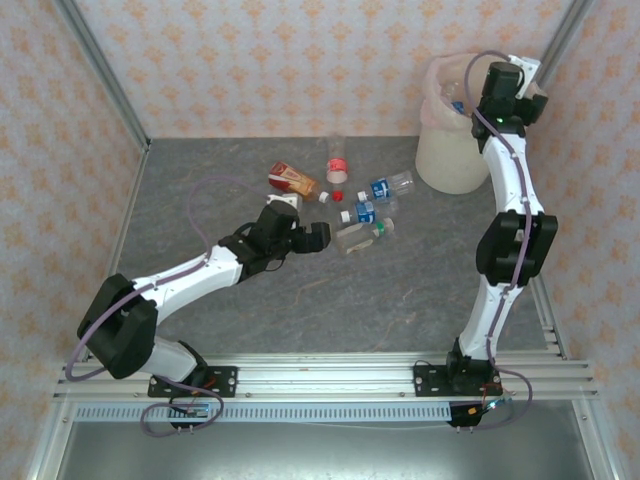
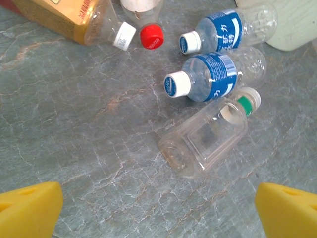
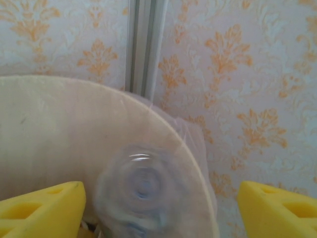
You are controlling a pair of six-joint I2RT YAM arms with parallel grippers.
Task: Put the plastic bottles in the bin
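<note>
Clear bottle loose above bin, my right gripper spread wide. Left gripper unclenched too, well apart from bin; imo straddle green-cap bottle mid-body b4 squeezing.

Clear bottles carry blue labels; the table is veined grey.

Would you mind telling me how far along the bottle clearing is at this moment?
Done: hard to tell, since the inside of the bin is mostly hidden. In hand: a clear bottle shows blurred between the open fingers of the right gripper over the bin, apparently dropping. Left: five bottles lie on the table, with the open left gripper hovering above them.
</note>
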